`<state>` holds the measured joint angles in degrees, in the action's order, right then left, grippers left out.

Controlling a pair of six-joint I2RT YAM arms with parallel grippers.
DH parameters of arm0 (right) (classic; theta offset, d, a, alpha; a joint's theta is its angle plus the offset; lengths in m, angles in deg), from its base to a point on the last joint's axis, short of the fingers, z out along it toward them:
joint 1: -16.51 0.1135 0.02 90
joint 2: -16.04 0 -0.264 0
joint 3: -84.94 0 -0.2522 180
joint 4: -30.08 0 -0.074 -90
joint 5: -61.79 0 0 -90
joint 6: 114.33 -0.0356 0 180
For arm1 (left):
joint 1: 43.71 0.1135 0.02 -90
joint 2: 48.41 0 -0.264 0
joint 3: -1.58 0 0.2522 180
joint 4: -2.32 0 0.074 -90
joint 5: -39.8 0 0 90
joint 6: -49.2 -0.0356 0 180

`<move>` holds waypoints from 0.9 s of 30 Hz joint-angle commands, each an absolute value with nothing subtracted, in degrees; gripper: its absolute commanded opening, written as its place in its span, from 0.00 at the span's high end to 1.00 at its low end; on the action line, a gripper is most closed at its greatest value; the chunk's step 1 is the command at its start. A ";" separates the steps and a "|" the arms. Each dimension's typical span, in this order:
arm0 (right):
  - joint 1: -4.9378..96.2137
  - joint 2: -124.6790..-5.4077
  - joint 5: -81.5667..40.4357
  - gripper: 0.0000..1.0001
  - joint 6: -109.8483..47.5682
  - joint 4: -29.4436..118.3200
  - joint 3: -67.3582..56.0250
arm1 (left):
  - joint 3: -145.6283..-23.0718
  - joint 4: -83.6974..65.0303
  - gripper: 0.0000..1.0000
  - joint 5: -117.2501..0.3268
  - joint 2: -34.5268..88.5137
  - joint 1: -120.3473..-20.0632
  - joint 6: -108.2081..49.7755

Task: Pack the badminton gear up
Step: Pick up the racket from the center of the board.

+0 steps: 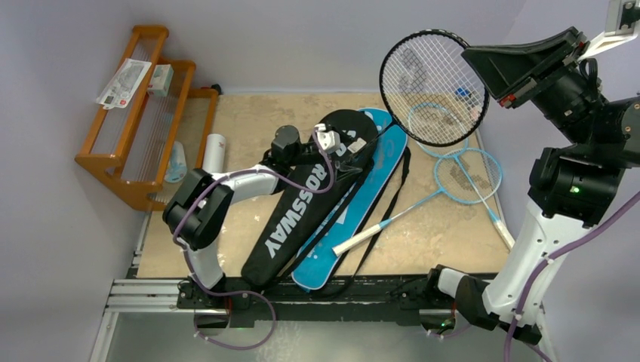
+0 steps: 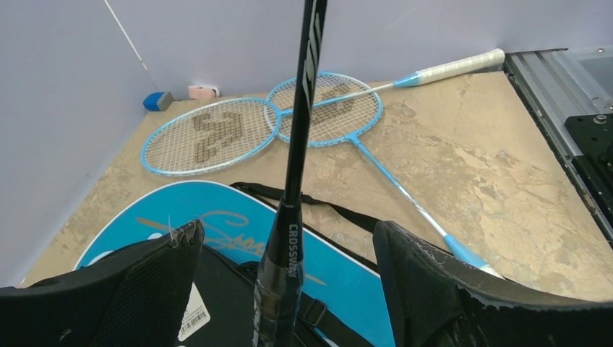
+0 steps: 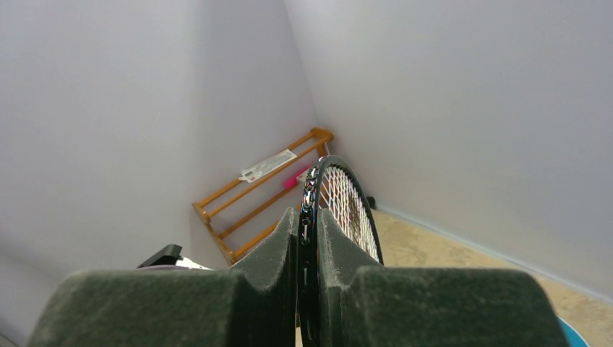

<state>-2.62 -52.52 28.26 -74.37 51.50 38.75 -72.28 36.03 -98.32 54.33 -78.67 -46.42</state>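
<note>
Aloft over the tan desk (image 1: pixel 453 241), the black stringed racket (image 1: pixel 432 87), likely light and stiff, is pinched at its rim by the right end effector (image 3: pixel 307 235); the left end effector (image 2: pixel 285 242) gapes around its sturdier handle.

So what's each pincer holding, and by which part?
Right pincer grips the black racket by its head rim. Left pincer is open, straddling its handle, not gripping.

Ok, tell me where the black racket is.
Top view, upper right: the black racket is raised, rim pinched by the right gripper, handle between the open jaws of the left gripper.
</note>
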 commanded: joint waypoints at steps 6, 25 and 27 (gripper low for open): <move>-2.58 -51.24 25.70 1.00 -79.12 44.02 35.54 | -75.55 34.96 0.32 -96.98 59.46 -78.82 -48.19; -2.64 -53.57 13.02 0.13 -78.56 47.41 26.70 | -71.41 8.25 1.00 -82.82 40.99 -78.74 -41.44; -2.65 -53.17 11.75 0.02 -78.31 47.39 24.15 | -72.26 2.48 1.00 -81.00 39.38 -78.75 -37.36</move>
<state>-2.62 -52.74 15.32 -78.98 47.37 27.47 -70.66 12.38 -86.28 44.27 -78.86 -46.29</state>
